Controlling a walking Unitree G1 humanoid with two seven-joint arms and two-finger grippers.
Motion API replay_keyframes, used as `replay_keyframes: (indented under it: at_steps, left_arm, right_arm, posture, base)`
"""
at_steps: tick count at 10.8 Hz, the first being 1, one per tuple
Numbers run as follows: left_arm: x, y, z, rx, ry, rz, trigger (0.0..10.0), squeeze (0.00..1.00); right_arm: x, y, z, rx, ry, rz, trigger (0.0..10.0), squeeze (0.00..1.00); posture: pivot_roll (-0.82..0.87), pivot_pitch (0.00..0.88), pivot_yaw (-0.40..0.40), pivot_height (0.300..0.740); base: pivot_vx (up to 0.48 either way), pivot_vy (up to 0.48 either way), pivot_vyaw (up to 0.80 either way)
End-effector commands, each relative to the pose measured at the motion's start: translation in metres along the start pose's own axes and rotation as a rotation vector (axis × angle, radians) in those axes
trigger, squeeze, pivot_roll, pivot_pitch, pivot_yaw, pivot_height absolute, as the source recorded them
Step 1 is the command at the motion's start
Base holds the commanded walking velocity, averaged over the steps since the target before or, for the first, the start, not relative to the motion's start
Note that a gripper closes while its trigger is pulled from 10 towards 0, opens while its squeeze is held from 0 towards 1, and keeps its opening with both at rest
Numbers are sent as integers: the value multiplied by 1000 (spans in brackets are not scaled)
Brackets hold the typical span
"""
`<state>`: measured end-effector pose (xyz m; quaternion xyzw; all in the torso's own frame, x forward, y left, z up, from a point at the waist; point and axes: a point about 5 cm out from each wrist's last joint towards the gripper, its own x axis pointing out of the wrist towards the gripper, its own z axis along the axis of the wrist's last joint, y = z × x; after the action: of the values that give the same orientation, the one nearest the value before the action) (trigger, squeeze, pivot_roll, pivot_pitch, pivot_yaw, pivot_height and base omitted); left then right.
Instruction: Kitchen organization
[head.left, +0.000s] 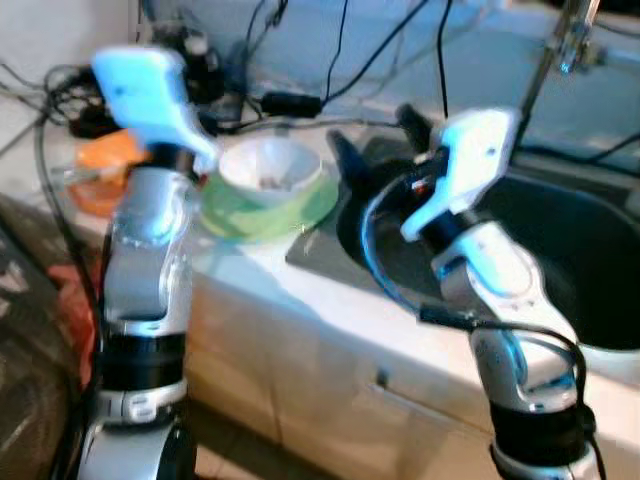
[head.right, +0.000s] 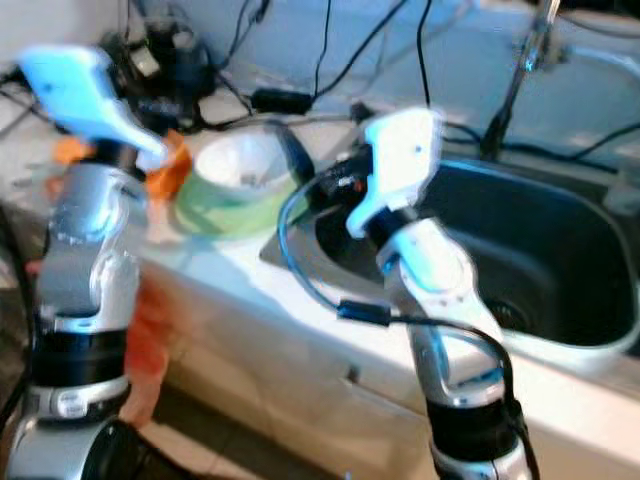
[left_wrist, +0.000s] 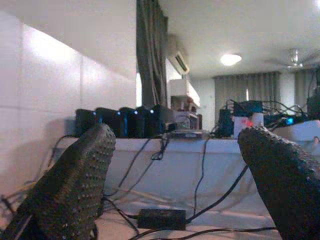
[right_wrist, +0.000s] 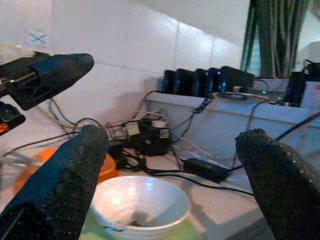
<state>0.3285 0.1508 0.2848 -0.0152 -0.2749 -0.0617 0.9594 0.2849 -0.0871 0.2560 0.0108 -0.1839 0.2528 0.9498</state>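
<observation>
behind left arm (head.left: 150, 240), orange object (head.left: 105, 170) half-hidden

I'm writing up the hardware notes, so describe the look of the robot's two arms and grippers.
Both arms are silver metal segments with black bands at the joints and light blue-white housings at the wrists. A black cable loops loosely beside the right arm; another runs down beside the left arm. The left gripper and right gripper each have two long black fingers with dotted, textured pads.
</observation>
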Motion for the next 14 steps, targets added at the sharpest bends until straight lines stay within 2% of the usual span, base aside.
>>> replay_keyframes:
  at_steps: [1, 10, 14]
  left_arm:
    - [1, -10, -1, -9, 10, -28, 10000, 0]
    - [-8, -14, -21, -5, 103, -63, 10000, 0]
    - [-20, -19, -47, -18, 232, -96, 10000, 0]
  right_arm:
    - [-3, -6, 1, -8, 1, -21, 10000, 0]
    - [-3, -5, -4, -19, 22, -23, 10000, 0]
    - [-6, -1, -13, -16, 90, -8, 10000, 0]
  posture:
    - [-18, 0, 32, 740]
    - [-14, 0, 33, 740]
    - [-18, 0, 36, 740]
  base:
    - [0, 0, 0]
    - [0, 0, 0]
    - [0, 0, 0]
